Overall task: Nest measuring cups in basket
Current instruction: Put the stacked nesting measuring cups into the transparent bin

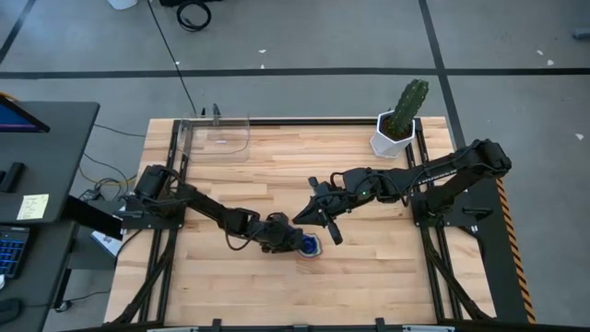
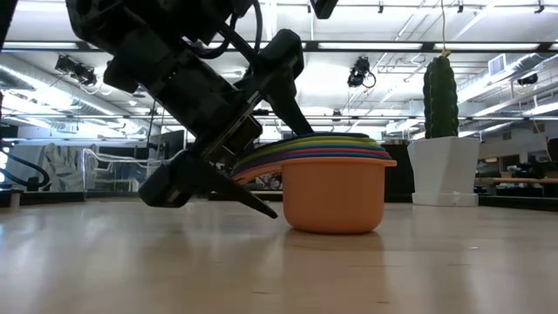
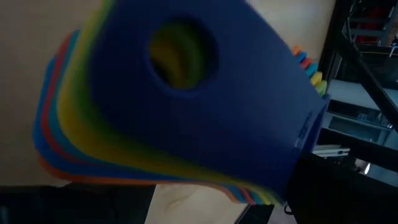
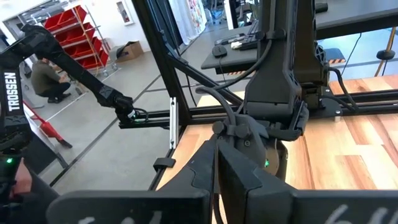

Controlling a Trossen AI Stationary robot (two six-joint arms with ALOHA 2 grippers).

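The measuring cups (image 2: 336, 196) stand nested in one stack on the table, the orange one outermost. Their flat handles (image 3: 186, 106) fan out together, the dark blue one on top. My left gripper (image 2: 279, 170) is open at those handles, slanting down from the table's left, with one finger above the handle stack and one below it. I see no touch. My right gripper (image 1: 323, 221) hangs shut and holding nothing, just beyond the stack (image 1: 311, 244) and above the table. The clear basket (image 1: 221, 136) stands at the far left with nothing in it.
A white pot with a green cactus (image 1: 398, 120) stands at the far right of the table. Bare wood (image 1: 249, 175) lies between the stack and the basket. A black frame runs around the table's edges.
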